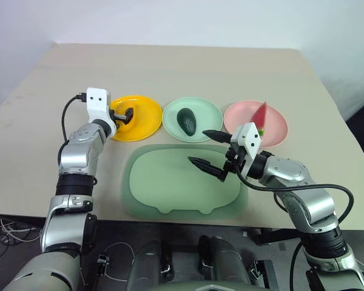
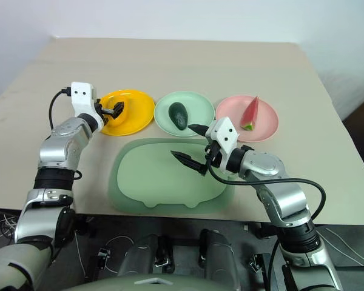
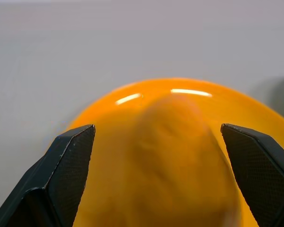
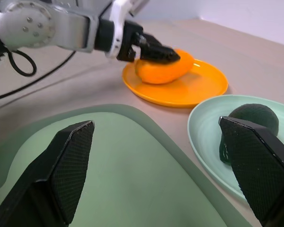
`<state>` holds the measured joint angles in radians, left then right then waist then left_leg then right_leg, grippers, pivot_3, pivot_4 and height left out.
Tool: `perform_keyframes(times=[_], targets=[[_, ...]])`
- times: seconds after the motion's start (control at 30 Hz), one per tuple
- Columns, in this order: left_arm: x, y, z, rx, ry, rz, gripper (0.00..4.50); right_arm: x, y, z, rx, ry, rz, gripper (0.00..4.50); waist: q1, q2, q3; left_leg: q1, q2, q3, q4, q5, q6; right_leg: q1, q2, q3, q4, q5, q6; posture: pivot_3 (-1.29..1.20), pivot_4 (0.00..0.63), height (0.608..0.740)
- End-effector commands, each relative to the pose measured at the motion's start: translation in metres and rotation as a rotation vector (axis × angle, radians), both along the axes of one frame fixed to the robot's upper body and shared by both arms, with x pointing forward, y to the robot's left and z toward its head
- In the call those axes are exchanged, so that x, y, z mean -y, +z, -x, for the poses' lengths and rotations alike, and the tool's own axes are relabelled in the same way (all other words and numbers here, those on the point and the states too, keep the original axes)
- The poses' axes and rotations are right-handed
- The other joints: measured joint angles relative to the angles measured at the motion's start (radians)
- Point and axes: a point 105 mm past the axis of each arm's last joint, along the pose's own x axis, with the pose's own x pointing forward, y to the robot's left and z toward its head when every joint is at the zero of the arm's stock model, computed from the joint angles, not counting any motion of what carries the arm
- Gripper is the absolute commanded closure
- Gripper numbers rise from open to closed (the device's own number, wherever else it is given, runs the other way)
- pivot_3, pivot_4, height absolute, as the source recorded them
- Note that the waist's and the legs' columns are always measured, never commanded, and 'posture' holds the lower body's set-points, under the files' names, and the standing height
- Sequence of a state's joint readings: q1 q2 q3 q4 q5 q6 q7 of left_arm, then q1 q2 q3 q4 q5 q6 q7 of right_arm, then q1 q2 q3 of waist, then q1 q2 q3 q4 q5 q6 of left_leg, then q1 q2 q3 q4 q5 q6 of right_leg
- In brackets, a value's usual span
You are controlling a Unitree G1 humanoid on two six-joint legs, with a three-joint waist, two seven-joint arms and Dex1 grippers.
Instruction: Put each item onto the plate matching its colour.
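On beige tabletop: large rounded pale green tray under wide-open, empty right gripper; behind, round yellow-orange plastic plate, mint plate bearing dark green avocado, pink plate bearing red watermelon wedge. Left gripper open at yellow-orange oblong mango on yellow-orange plate.

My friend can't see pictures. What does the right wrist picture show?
The left gripper is open at an orange mango on the yellow-orange plate. Nearby, a dark green avocado sits on a mint plate beside a pale green tray.
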<state>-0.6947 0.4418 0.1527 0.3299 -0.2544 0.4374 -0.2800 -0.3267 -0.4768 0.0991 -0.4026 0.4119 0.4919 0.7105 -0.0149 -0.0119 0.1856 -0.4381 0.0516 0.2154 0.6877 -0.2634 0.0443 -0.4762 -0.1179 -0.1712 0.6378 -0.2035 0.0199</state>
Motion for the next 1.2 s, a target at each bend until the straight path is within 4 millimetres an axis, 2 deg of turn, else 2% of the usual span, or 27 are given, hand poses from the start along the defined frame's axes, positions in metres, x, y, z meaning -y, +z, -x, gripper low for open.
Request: perform_keyframes(times=[0.03, 0.17, 0.33, 0.47, 0.6, 0.7, 0.83, 1.0, 1.2], targets=[[-0.002, 0.037, 0.022, 0.125, -0.064, 0.019, 0.03, 0.005, 0.013, -0.003, 0.056, -0.007, -0.015, 0.00, -0.001, 0.000, 0.000, 0.000, 0.000, 0.000, 0.000, 0.000, 0.000, 0.000, 0.000, 0.000, 0.000, 0.000, 0.000, 0.00, 0.150, 0.696], [-0.007, 0.039, 0.045, 0.154, -0.141, 0.010, 0.03, 0.014, 0.011, -0.009, 0.065, -0.036, -0.004, 0.00, -0.001, 0.000, 0.000, 0.001, 0.000, 0.000, 0.001, 0.000, 0.000, 0.000, 0.000, 0.000, 0.002, 0.000, 0.000, 0.00, 0.150, 0.696], [-0.010, 0.042, 0.061, 0.216, -0.202, -0.039, 0.03, 0.021, 0.006, -0.011, 0.065, -0.056, 0.007, 0.00, 0.004, 0.000, 0.000, 0.000, 0.000, 0.000, 0.003, 0.000, 0.000, 0.000, -0.001, 0.000, 0.003, -0.001, 0.000, 0.00, 0.150, 0.696], [-0.002, 0.043, 0.079, 0.309, -0.313, -0.138, 0.03, 0.026, 0.006, -0.009, 0.067, -0.053, 0.019, 0.00, 0.001, 0.000, 0.000, 0.000, 0.000, 0.000, 0.003, -0.001, 0.000, 0.000, -0.001, 0.000, 0.003, -0.001, 0.000, 0.00, 0.150, 0.696], [0.004, 0.032, 0.104, 0.339, -0.445, -0.157, 0.03, 0.030, 0.005, -0.004, 0.067, -0.061, 0.022, 0.00, 0.002, 0.000, 0.000, 0.000, 0.000, 0.000, 0.003, -0.001, 0.000, -0.001, -0.001, 0.000, 0.003, -0.001, 0.000, 0.00, 0.150, 0.696], [-0.012, 0.023, 0.115, 0.302, -0.434, -0.148, 0.03, 0.035, 0.012, -0.001, 0.067, -0.086, -0.001, 0.00, 0.001, 0.000, 0.000, -0.001, 0.000, 0.000, 0.003, -0.001, 0.000, -0.002, -0.001, 0.000, 0.003, -0.001, -0.001, 0.00, 0.150, 0.696], [-0.022, 0.016, 0.135, 0.270, -0.515, -0.127, 0.03, 0.042, 0.009, 0.003, 0.049, -0.097, 0.009, 0.00, 0.001, 0.000, 0.000, -0.001, 0.001, -0.001, 0.003, -0.001, 0.000, -0.002, -0.001, 0.000, 0.003, -0.003, -0.002, 0.00, 0.150, 0.696], [-0.022, 0.006, 0.150, 0.222, -0.612, -0.113, 0.03, 0.055, 0.005, 0.002, 0.030, -0.126, 0.018, 0.00, 0.004, 0.000, 0.000, -0.002, 0.001, -0.001, 0.003, -0.002, 0.001, -0.002, -0.001, 0.000, -0.001, -0.004, -0.001, 0.00, 0.150, 0.696], [-0.022, -0.007, 0.156, 0.172, -0.664, -0.145, 0.03, 0.066, 0.000, 0.002, 0.020, -0.146, 0.044, 0.00, 0.002, 0.000, 0.000, -0.003, 0.000, 0.000, 0.002, -0.002, 0.002, -0.001, -0.001, 0.000, -0.005, -0.004, -0.002, 0.00, 0.150, 0.696]])
